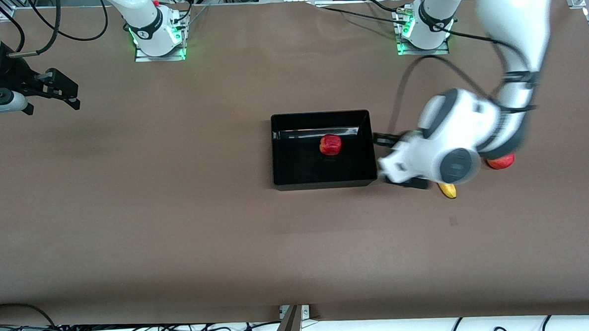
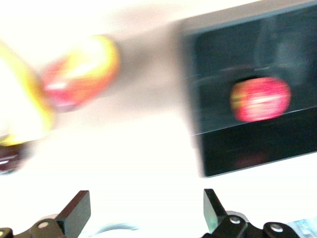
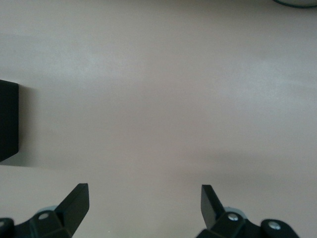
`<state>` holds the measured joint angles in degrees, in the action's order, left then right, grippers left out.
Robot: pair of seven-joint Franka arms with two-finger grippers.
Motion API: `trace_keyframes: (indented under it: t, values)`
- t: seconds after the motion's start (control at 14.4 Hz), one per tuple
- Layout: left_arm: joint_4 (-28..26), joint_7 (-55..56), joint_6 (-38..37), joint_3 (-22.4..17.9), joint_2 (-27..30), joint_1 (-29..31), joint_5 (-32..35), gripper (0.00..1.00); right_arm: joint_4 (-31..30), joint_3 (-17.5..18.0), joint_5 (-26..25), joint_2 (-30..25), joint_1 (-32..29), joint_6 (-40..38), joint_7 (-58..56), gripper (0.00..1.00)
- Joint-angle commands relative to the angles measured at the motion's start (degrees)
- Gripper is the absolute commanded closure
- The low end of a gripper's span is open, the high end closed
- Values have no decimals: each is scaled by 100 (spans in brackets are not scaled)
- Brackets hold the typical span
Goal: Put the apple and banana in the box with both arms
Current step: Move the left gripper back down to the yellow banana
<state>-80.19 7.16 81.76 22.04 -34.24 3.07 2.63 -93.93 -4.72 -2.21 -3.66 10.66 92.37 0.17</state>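
The apple (image 1: 330,145) lies in the box (image 1: 325,181). The left gripper (image 2: 146,210), fingers apart, hovers beside the box above the banana (image 1: 448,190); the right gripper (image 3: 144,206) waits, fingers apart.

A: What's on the counter (image 1: 178,230)?

B: Brown surface. Black box (image 1: 325,180) about mid-counter, a bit toward the left arm's end. Beside it on that end, part of a yellow banana (image 1: 448,190) and a red-orange fruit (image 1: 501,162), both half covered by the left arm.

A: Banana versus fruit?

B: Banana nearer the front camera. Both arm bases are mounted along the top edge.
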Motion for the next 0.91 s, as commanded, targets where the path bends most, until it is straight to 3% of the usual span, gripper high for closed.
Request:
trace_keyframes:
  t: [0.0, 0.14, 0.35, 0.63, 0.84]
  values:
    - [-250, -880, -29, 72, -135, 438, 755, 0, 121, -11, 81, 41, -3, -43, 80, 0]
    - [-828, -944, 556, 89, -101, 790, 765, 0, 112, -11, 81, 41, -3, -52, 71, 0]
    - [-2234, -1197, 2373, 89, 277, 1194, 1201, 0, 121, -11, 81, 41, -3, -35, 71, 0]
    - [-3053, -1621, 3730, 90, 268, 1416, 1398, 0, 121, -11, 81, 41, -3, -43, 71, 0]
    - [-3257, -1691, 4110, 81, 207, 1486, 1416, 0, 112, -11, 81, 41, -3, -43, 80, 0]
